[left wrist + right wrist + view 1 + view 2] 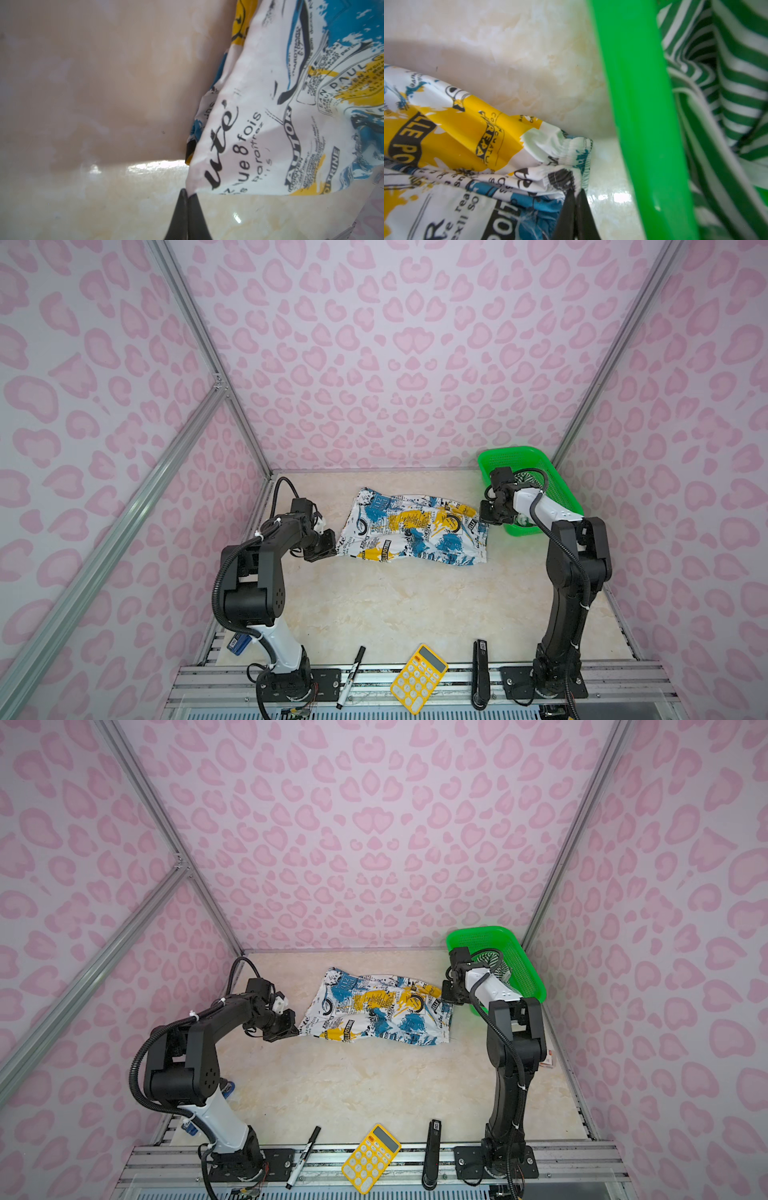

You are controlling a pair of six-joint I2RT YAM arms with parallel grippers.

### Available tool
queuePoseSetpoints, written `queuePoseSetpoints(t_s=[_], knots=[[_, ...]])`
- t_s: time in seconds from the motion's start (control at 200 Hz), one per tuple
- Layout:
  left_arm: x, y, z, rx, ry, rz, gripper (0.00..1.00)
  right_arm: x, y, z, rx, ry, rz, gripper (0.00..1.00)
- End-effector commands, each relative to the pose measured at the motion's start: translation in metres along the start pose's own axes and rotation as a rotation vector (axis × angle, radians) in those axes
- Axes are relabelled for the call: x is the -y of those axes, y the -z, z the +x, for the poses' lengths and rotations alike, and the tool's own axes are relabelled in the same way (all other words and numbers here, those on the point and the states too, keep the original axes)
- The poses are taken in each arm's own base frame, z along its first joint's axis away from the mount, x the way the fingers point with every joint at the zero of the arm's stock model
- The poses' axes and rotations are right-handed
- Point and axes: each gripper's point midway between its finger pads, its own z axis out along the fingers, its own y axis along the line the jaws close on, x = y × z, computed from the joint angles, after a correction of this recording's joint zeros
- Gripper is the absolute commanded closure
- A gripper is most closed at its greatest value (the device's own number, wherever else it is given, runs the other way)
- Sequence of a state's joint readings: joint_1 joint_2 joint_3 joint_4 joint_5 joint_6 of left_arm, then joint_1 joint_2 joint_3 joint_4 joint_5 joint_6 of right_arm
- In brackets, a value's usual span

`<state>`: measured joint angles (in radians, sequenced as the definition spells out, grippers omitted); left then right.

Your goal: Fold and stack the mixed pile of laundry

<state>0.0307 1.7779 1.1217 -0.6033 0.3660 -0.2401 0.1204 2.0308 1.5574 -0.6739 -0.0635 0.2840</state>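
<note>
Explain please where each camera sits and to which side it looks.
Top views: high behind the arm bases, looking down at the table; left arm, right arm, printed garment, green basket show.
Left wrist: low over the table, facing the garment's corner; shut left gripper pinches it.
Right wrist: beside the basket holding the striped garment; shut right gripper pinches the printed garment's elastic edge.
Shared: all views show the printed garment.

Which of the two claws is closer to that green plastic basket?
Right. The right gripper is just beside the green basket, shut on the printed garment at one corner; the left gripper holds the opposite corner, with the whole garment between it and the basket.
</note>
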Motion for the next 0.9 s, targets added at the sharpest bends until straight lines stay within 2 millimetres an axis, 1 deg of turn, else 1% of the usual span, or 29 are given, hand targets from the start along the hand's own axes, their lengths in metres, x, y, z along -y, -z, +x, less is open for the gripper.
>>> queuePoseSetpoints(t_s=[0.0,0.055,0.15,0.18,0.205,0.26,0.28,0.305,0.345,0.39,0.47,0.495,0.585,0.635,0.695,0.78,0.835,0.9], knots=[[-0.009,-0.002,-0.004,0.010,0.011,-0.051,0.97,0.012,-0.003,0.004,-0.017,0.026,0.069,0.94],[-0.011,-0.003,-0.002,0.008,0.015,-0.057,0.96,0.013,0.002,0.001,-0.009,0.041,0.087,0.90],[-0.013,0.001,-0.004,0.021,0.019,-0.073,0.87,0.012,0.018,-0.006,0.024,0.079,0.133,0.80],[-0.013,0.003,-0.006,0.031,0.021,-0.081,0.83,0.011,0.027,-0.010,0.044,0.091,0.146,0.76],[-0.014,0.005,-0.007,0.041,0.020,-0.089,0.80,0.010,0.031,-0.010,0.052,0.100,0.154,0.74],[-0.013,0.011,-0.011,0.060,0.020,-0.100,0.70,0.006,0.045,-0.013,0.077,0.121,0.167,0.68],[-0.013,0.013,-0.012,0.066,0.022,-0.101,0.65,0.003,0.049,-0.013,0.084,0.133,0.167,0.67],[-0.011,0.017,-0.014,0.075,0.021,-0.099,0.57,0.001,0.053,-0.013,0.088,0.141,0.162,0.65],[-0.008,0.022,-0.016,0.089,0.015,-0.092,0.49,-0.004,0.059,-0.011,0.093,0.158,0.150,0.63],[-0.004,0.029,-0.020,0.110,0.011,-0.088,0.44,-0.015,0.063,-0.005,0.088,0.184,0.110,0.62],[0.004,0.044,-0.029,0.162,0.003,-0.073,0.41,-0.038,0.064,0.010,0.059,0.228,-0.007,0.62],[0.007,0.049,-0.033,0.179,-0.001,-0.063,0.40,-0.046,0.061,0.017,0.044,0.232,-0.058,0.64],[0.027,0.064,-0.049,0.248,-0.035,-0.001,0.40,-0.061,0.049,0.024,0.022,0.210,-0.153,0.72],[0.040,0.068,-0.057,0.273,-0.069,0.034,0.40,-0.067,0.034,0.027,-0.004,0.196,-0.174,0.74],[0.059,0.070,-0.066,0.292,-0.128,0.070,0.40,-0.066,0.016,0.028,-0.031,0.169,-0.159,0.76],[0.087,0.059,-0.076,0.311,-0.207,0.117,0.40,-0.064,-0.010,0.028,-0.072,0.139,-0.121,0.76],[0.103,0.045,-0.082,0.309,-0.236,0.143,0.41,-0.062,-0.024,0.027,-0.088,0.130,-0.090,0.76],[0.115,0.023,-0.088,0.304,-0.234,0.159,0.43,-0.059,-0.037,0.029,-0.119,0.141,-0.054,0.74]])
